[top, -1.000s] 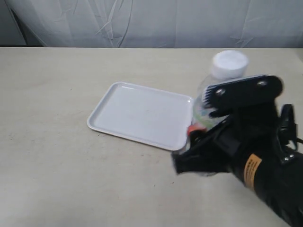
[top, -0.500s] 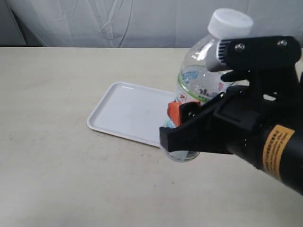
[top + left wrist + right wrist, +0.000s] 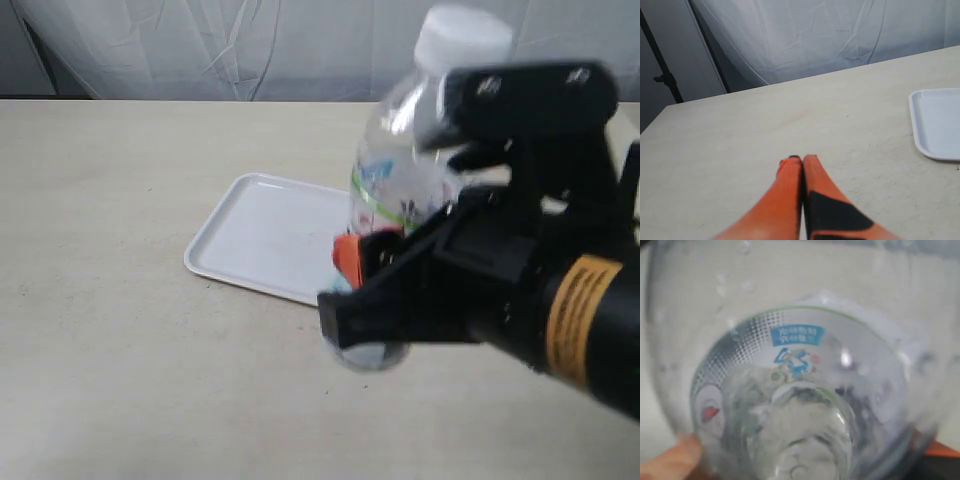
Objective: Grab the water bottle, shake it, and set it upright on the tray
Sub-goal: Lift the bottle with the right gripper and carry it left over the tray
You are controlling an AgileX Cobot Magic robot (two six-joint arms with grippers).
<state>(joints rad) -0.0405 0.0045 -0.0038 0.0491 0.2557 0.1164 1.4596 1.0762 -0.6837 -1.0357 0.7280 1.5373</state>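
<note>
Exterior view: the water bottle [image 3: 388, 175] is being held off the table [image 3: 100, 350] by the right gripper [image 3: 395, 215]. Its jaws are clamped across the labelled body, one on either side. The bottle is being carried tilted, with its white cap [image 3: 462, 35] uppermost and leaning to the right, and its base is showing in front of the right end of the tray [image 3: 265, 235]. Its outline is smeared, so the shaking step is judged to be in hand. In the right wrist view the bottle [image 3: 800, 380] is being looked down lengthways, with an orange finger pad [image 3: 670, 460] pressed to its wall. The left gripper [image 3: 802, 162] is being kept aside over bare table, its fingers closed together on nothing, with the tray [image 3: 940, 125] well apart from it. For a good shake, the squeeze should be kept firm and the strokes short. The bottle should then be brought upright, lowered inside the tray's rim, and released only once it is standing flat.
</note>
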